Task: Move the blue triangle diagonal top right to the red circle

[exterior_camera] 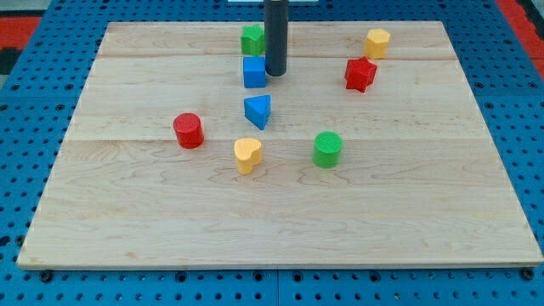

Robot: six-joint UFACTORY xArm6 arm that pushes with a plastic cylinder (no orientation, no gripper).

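The blue triangle [258,110] lies near the middle of the wooden board [280,212]. The red circle [189,130] stands to its left and slightly lower. My tip [275,72] comes down from the view's top and rests just right of the blue cube [254,72], above the blue triangle and a little to its right, apart from it.
A green block [252,38] sits above the blue cube, left of the rod. A red block [360,74] and a yellow block [377,42] are at the upper right. A yellow heart [247,154] and a green cylinder [327,149] lie below the triangle.
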